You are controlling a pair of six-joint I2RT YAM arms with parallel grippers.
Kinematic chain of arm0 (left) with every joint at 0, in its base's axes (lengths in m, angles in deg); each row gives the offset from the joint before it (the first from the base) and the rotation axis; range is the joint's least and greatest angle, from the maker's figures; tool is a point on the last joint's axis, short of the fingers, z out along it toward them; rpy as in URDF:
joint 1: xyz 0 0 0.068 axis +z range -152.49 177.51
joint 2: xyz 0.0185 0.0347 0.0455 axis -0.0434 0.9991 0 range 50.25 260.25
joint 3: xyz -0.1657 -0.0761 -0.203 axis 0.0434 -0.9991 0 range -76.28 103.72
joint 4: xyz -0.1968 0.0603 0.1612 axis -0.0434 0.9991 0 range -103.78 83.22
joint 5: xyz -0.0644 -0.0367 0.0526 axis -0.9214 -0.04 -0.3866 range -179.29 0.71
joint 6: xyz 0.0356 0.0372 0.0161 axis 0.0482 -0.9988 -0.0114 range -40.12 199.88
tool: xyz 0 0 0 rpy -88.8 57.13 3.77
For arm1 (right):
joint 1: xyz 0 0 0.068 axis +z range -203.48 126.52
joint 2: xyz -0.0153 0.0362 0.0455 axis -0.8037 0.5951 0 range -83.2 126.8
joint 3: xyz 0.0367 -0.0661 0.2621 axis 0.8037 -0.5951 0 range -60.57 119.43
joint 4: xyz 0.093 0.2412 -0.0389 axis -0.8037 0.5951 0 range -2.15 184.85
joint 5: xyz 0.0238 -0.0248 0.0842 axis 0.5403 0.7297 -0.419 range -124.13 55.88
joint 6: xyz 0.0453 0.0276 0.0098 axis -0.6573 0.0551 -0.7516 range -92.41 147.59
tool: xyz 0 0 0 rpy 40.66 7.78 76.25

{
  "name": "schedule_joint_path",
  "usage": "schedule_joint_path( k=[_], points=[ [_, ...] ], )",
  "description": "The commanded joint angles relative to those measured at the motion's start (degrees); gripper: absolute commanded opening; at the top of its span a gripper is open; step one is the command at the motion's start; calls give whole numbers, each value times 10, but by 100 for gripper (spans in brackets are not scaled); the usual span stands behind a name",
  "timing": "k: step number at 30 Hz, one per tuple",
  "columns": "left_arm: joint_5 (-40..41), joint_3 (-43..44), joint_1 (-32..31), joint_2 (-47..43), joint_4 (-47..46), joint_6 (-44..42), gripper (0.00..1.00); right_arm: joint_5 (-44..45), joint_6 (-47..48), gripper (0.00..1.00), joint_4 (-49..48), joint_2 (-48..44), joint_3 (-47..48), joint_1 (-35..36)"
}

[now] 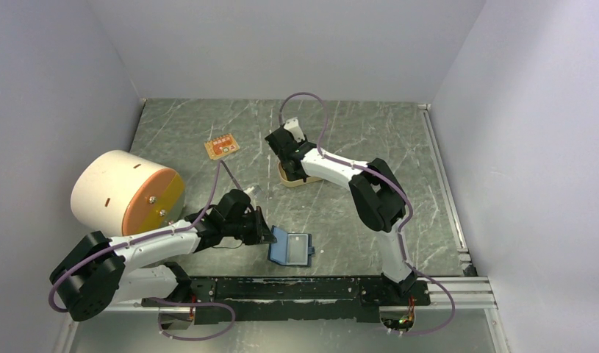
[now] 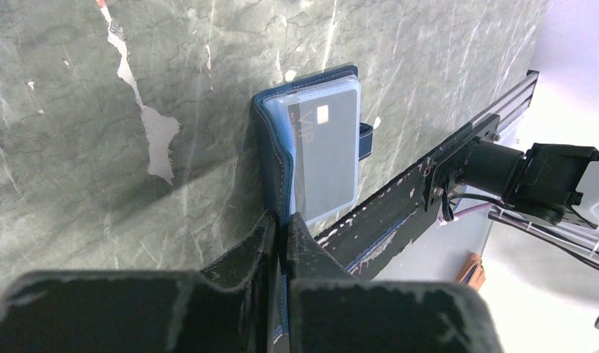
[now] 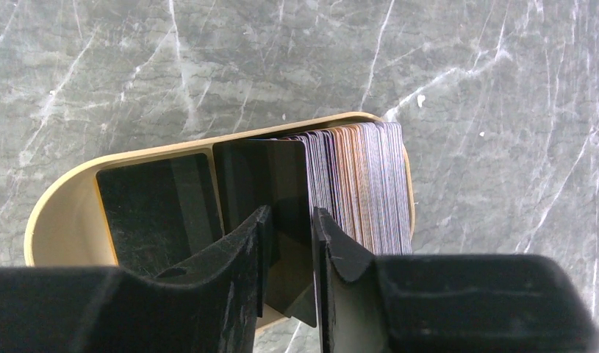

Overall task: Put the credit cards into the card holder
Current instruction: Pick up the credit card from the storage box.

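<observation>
Top cam: fixed high, behind the arm bases (image 1: 399, 283), looks down and fwd over the whole desk (image 1: 355, 132), far off. L wrist cam: sits behind the left claw (image 2: 281, 219), looks out along it, low and slanted, v. close to the holder (image 2: 311, 147), rail (image 2: 384, 213) at right. R wrist cam: over the right claw (image 3: 290, 213), faces down at a slant, close on the tray (image 3: 61, 213). Top + L share holder, rail; top + R share tray.

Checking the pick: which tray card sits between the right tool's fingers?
The dark card fronting the stack; the pale ones stand outside the right tool.
</observation>
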Motion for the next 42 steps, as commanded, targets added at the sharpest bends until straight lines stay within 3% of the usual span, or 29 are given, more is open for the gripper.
schedule_joint_path(
  k=[1,18,24,29,36,42],
  points=[
    [6,-3,3,-1,-7,2,9,18,6,29,8,-21,11,-9],
    [2,10,3,12,-2,-4,9,-2,0,21,22,-34,20,-9],
    [9,10,3,18,2,3,9,-59,-15,6,24,-56,6,-6],
    [12,19,2,24,14,15,9,-134,-37,1,-3,-112,-43,-4],
    [-29,28,9,42,-15,28,9,-236,-67,0,-35,-193,-116,-4],
    [6,47,23,61,-7,16,9,-324,-115,0,-94,-287,-226,-4]
  ],
)
